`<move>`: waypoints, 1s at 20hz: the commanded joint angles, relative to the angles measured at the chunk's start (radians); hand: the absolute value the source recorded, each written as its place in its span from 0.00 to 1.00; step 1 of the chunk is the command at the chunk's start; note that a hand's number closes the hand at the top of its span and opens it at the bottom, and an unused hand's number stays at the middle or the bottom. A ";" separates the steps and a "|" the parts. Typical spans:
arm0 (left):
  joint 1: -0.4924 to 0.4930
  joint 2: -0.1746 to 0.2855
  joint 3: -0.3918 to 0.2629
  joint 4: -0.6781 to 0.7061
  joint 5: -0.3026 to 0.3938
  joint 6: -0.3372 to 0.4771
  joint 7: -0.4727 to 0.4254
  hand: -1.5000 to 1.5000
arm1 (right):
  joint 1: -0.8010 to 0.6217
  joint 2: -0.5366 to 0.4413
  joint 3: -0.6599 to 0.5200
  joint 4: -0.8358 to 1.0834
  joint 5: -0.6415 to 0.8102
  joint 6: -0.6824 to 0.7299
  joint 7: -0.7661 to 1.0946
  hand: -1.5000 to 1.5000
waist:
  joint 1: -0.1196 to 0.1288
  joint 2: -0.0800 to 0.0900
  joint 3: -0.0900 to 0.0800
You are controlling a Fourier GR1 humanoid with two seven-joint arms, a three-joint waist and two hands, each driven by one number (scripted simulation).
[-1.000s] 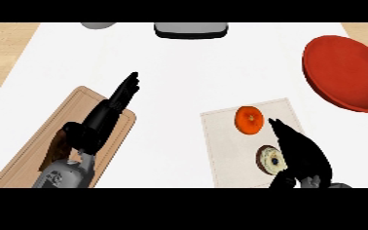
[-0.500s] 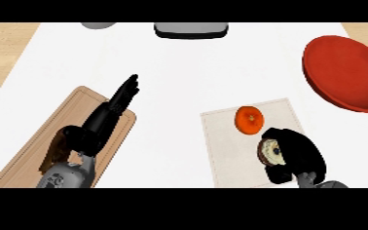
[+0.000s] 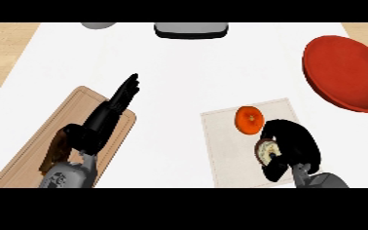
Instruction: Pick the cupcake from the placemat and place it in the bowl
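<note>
Low in the right of the frame, the right hand [image 3: 293,140] is curled over the cupcake [image 3: 266,152], fingers arched round its far side and thumb coming in below, so that only the pale, round face of the cupcake shows at the hand's left. The cupcake sits on the lower right part of the pale placemat [image 3: 229,157]; whether it is lifted off the mat cannot be told from this steep view. Just above it on the same mat lies a round orange fruit [image 3: 249,119], close to the fingers. The red bowl [image 3: 332,73] stands at the right edge in the upper half, well apart from the placemat. At lower left the left hand [image 3: 105,121] lies over a wooden cutting board [image 3: 43,146], its fingers straight, pressed together and pointing up and right past the board's corner, holding nothing. Two grey objects [image 3: 191,29] are cut off by the top of the white counter [image 3: 179,73].
</note>
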 commanded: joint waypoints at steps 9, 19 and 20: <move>0.002 -0.025 0.001 0.026 -0.034 -0.022 -0.027 0.50 | -0.399 -0.082 -0.133 0.414 0.084 -0.001 -0.305 1.00 | 0.014 0.004 0.000; 0.005 -0.030 0.016 -0.001 -0.028 -0.018 0.009 0.50 | -0.502 -0.039 -0.268 0.238 0.149 -0.277 -0.207 1.00 | -0.004 -0.002 0.000; 0.021 -0.044 0.004 -0.033 -0.039 0.004 0.031 0.50 | -0.494 -0.042 -0.286 0.208 0.136 -0.283 -0.210 1.00 | -0.003 -0.004 0.000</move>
